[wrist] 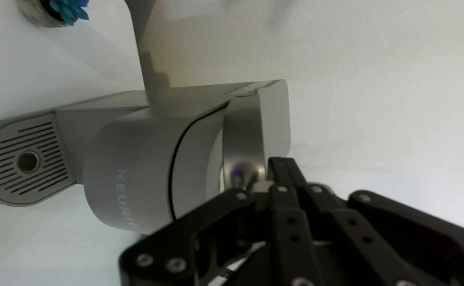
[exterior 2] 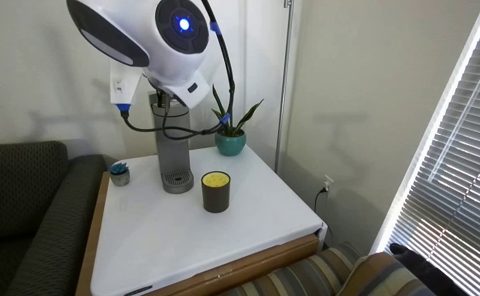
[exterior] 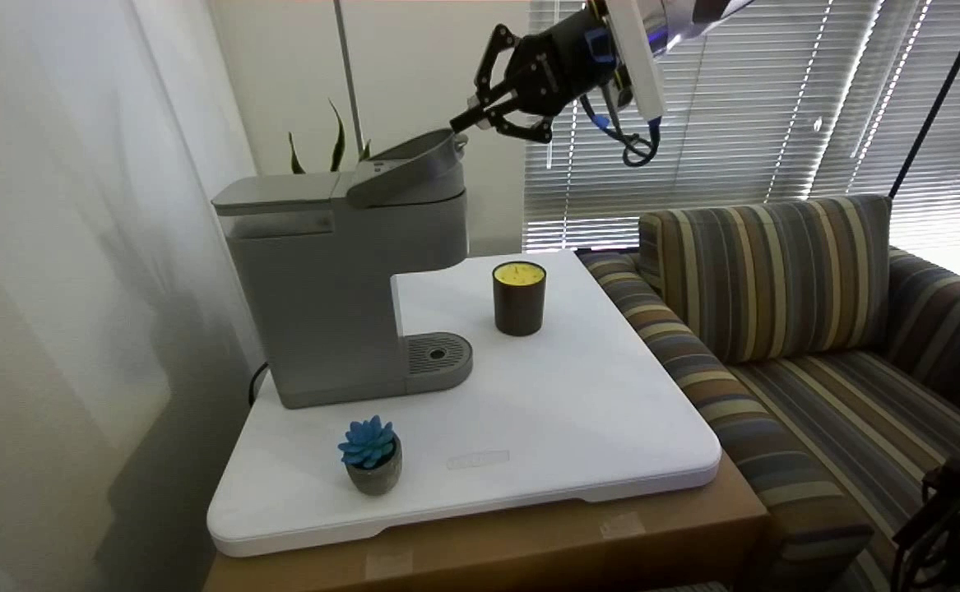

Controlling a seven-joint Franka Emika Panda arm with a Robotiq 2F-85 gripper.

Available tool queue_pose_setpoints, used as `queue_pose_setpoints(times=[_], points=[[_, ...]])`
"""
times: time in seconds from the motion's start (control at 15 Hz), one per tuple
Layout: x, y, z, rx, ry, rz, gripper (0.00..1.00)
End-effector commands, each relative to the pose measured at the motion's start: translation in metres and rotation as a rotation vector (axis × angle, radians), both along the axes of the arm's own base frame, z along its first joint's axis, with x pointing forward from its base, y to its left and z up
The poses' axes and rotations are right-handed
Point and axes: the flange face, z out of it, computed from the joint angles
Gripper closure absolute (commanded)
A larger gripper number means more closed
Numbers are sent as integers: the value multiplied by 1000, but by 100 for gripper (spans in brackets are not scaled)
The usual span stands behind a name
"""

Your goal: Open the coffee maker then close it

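– While the striped sofa (exterior: 841, 386) hogs the right-hand side in an exterior view, what's that thing right beside its armrest?

– White table (exterior: 578, 419), with a brown base (exterior: 545, 534) poking out underneath. Robot arm (exterior 2: 170, 70) hangs over the whole setup, and in an exterior view it covers the top of the coffee maker (exterior: 315, 304) pretty badly.

– ok so where's the coffee maker actually at?

– Upright on the table, over by the wall, with its round drip base (exterior: 438, 370) sticking out at the front. The upper section slants up toward the front, and the wrist view catches some faint lettering, looks like KEURIG.

– And the leafy thing?

– Plant in a teal pot (exterior 2: 230, 144), beside the coffee maker, near a back corner of the table.

– What about the pincer?

– The gripper (wrist: 286, 163) has its fingers together, tips right up at the front edge of the lid (exterior: 414, 185). Honestly can't tell if they're touching it or just beside it.

– Small stuff?

– Dark cup (exterior: 519, 308) with a yellow top, upright, apart from the drip base in both exterior views. Then a little blue succulent (exterior: 368, 444) in a grey pot (exterior: 375, 477), off to the coffee maker's side near the table edge.
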Motion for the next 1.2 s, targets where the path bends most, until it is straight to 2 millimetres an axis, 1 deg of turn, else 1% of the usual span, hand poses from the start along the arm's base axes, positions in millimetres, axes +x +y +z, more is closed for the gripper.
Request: queue_pose_setpoints(times=[0.0, 0.47, 0.67, 0.8, 0.93, 1.13], points=[[-24, -10, -14, 58, -52, -36, 100], [-55, -27, -51, 103, -47, -74, 100], [-62, -32, -56, 87, -47, -69, 100], [-63, -37, -50, 62, -44, -62, 100], [-59, -38, -36, 77, -83, -27, 100], [-48, -30, -10, 112, -146, 79, 100]])
